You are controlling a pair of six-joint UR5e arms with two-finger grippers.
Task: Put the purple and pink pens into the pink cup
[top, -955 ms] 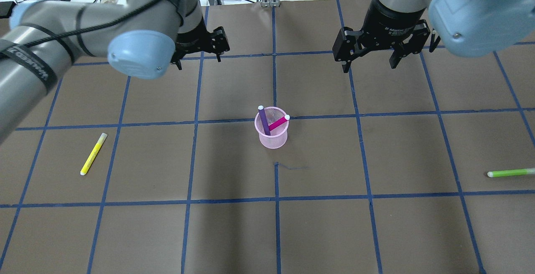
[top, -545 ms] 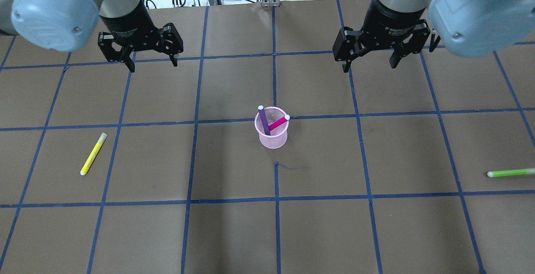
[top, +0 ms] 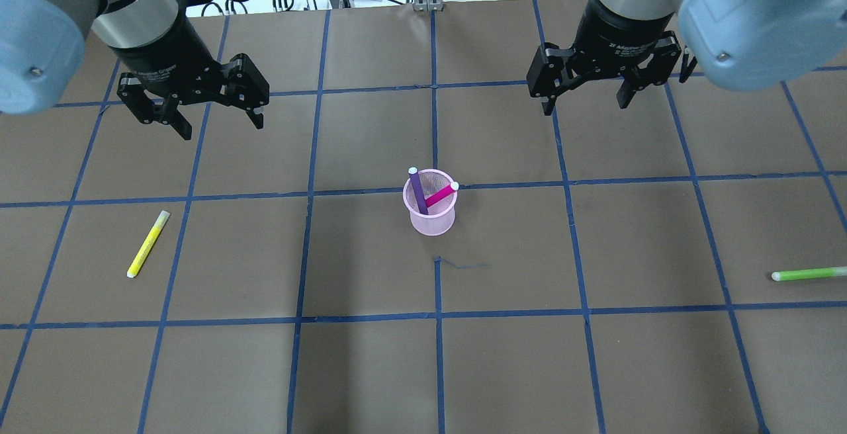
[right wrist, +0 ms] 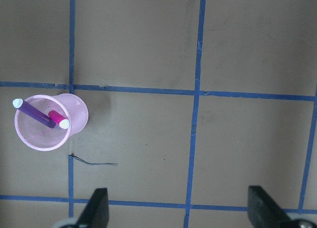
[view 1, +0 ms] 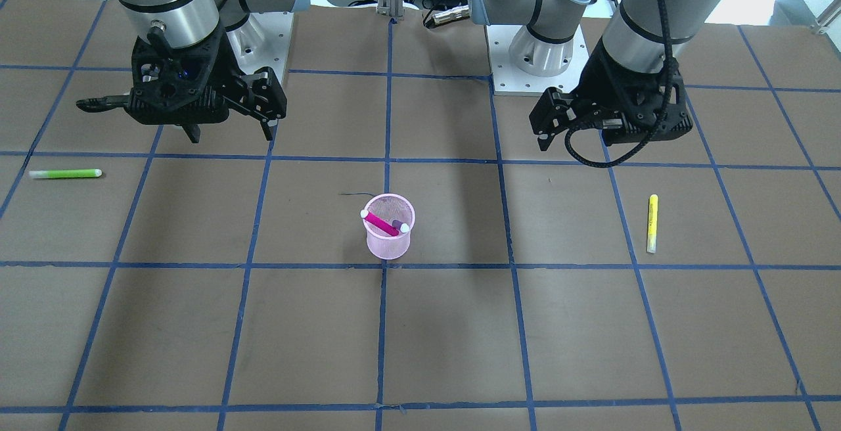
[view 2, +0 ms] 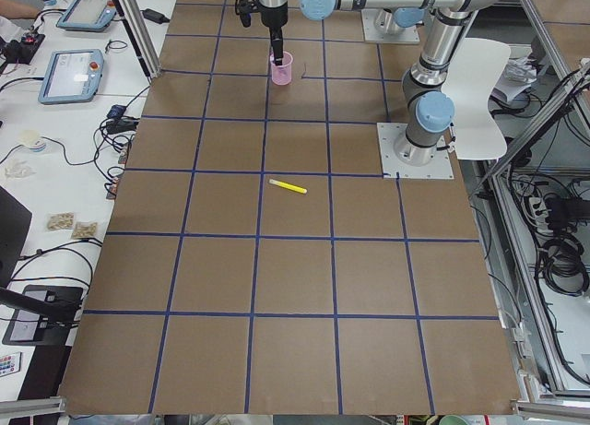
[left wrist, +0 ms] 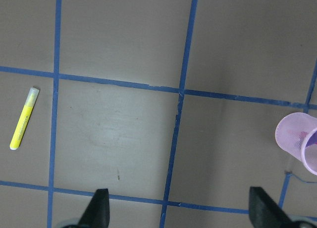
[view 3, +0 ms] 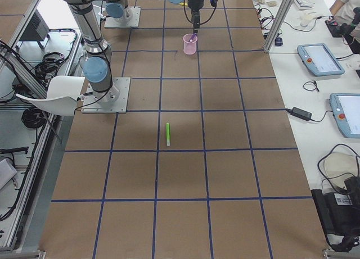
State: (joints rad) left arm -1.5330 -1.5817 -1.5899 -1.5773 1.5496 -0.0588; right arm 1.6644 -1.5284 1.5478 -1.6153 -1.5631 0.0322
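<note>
The pink mesh cup (top: 430, 214) stands upright at the middle of the table. The purple pen (top: 417, 192) and the pink pen (top: 440, 194) both stand in it, leaning on the rim. The cup also shows in the front view (view 1: 389, 240) and the right wrist view (right wrist: 49, 134), with both pens inside. My left gripper (top: 222, 126) hangs open and empty above the table, left of and behind the cup. My right gripper (top: 585, 108) hangs open and empty, right of and behind the cup. The left wrist view shows the cup (left wrist: 294, 139) at its right edge.
A yellow highlighter (top: 148, 244) lies on the table's left side, in front of my left gripper. A green highlighter (top: 807, 274) lies at the far right edge. Blue tape lines grid the brown table. Cables and gear lie beyond the back edge.
My left arm has swung to the left and a little nearer, taking its open gripper away from the centre line. The right arm, the cup and the pens have not moved.
</note>
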